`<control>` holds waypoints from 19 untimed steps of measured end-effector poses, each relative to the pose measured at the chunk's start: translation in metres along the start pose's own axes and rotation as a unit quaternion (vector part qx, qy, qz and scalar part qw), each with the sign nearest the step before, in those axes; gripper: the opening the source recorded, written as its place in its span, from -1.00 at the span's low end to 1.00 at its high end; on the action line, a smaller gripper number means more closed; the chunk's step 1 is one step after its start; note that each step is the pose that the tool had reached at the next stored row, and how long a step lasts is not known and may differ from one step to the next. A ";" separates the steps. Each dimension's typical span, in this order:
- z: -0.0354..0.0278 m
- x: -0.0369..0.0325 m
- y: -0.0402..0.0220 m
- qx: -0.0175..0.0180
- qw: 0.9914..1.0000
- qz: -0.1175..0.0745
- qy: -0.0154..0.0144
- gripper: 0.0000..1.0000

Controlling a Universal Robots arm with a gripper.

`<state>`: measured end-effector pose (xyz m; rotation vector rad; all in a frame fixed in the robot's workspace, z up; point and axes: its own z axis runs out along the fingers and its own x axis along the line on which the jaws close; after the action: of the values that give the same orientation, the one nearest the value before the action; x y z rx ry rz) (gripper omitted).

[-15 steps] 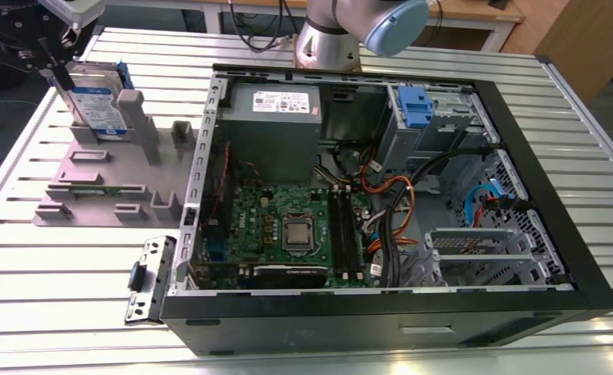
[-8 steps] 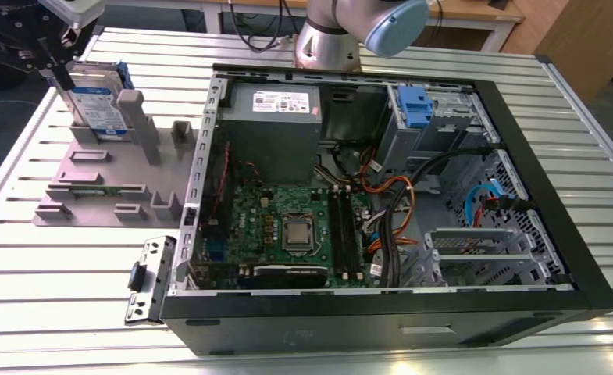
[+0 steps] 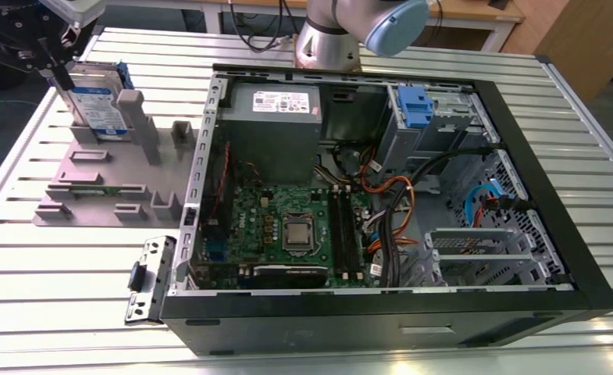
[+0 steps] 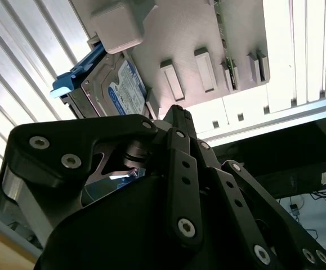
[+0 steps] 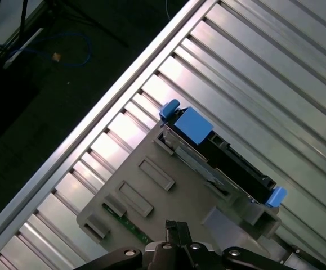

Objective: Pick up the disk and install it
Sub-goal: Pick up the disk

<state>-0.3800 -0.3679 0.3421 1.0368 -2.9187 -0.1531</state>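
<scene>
The disk (image 3: 96, 105) stood on edge in a slot of the grey fixture plate (image 3: 77, 176), which lay on the slatted metal table (image 3: 56, 312) to the exterior view's left of the open computer case (image 3: 317, 332). Its white-and-blue label was in plain sight there, with the blue bracket framing its edges and a grey post (image 3: 131, 105) of the fixture just beside it. The gripper (image 3: 58, 72) hung off to the side of the disk, in front of its label face. Whether it was spread or pressed together could not be told, nor whether it touched the drive. In the second wrist view the disk (image 4: 115, 90) sat beyond the black gripper linkages, label up, tucked under a grey block of the fixture. In the first wrist view the disk (image 5: 219, 160) appeared edge-on, with blue bracket tabs at both ends. Inside the case lay the grey power-supply box (image 3: 275, 109), the green motherboard (image 3: 285, 226) and a blue latch (image 3: 415, 105) on a metal cage — all well apart from the disk. A small metal bracket (image 3: 150, 277) lay on the table just beside the case
</scene>
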 end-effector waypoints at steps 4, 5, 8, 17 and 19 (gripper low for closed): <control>-0.0001 0.0001 0.0000 0.001 1.000 -0.001 0.001 -0.80; 0.0000 0.0001 0.0000 0.001 1.000 -0.001 0.001 -0.80; 0.0000 0.0001 0.0000 0.001 1.000 -0.003 0.001 -0.80; 0.0000 0.0000 0.0000 0.001 1.000 -0.005 0.001 -0.80; 0.0000 0.0000 0.0000 0.001 1.000 -0.005 0.001 -0.80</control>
<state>-0.3801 -0.3679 0.3422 1.0523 -2.9121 -0.1502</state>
